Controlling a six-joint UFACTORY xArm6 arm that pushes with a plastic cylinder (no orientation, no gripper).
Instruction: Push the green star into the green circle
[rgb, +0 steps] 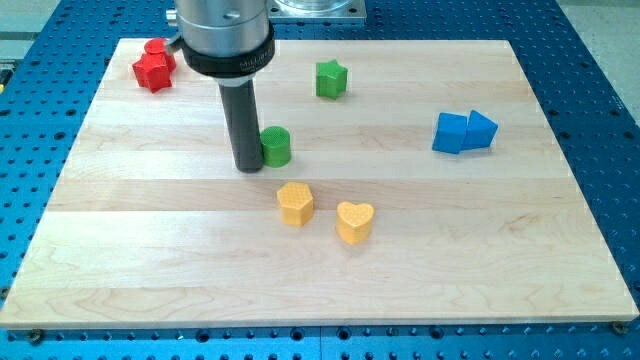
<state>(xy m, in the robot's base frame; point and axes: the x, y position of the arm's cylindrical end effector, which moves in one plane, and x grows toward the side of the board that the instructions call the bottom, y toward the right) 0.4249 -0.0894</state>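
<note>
A pale wooden counter (150, 260) is seen lying on a blue board full of small holes (600, 100). At the view's top left corner of the counter, two red blocks are found. A red star (151, 72) is seen in front, and a second red block (157, 48) is tucked just behind it, touching it; its shape cannot be made out.

A little to the right, a thick dark rod (240, 115) is seen coming straight down from a big silver and black part (222, 35) at the view's top. My tip (248, 167) is set down on the counter, right at the left side of the green circle (275, 147). The two are so close that they look to be touching. No jaws are carried by this arm, so nothing can be told about them.

Below the green circle, a yellow block (295, 203) with flat sides is seen, and a yellow heart (354, 222) is placed just beside it, lower and to the right.

The green star (331, 79) is found near the view's top, above and to the right of the green circle, and well apart from it and from my tip.

Far to the right, two blue blocks are seen pressed together: a blue cube (451, 132) and a blue triangle block (480, 130)
</note>
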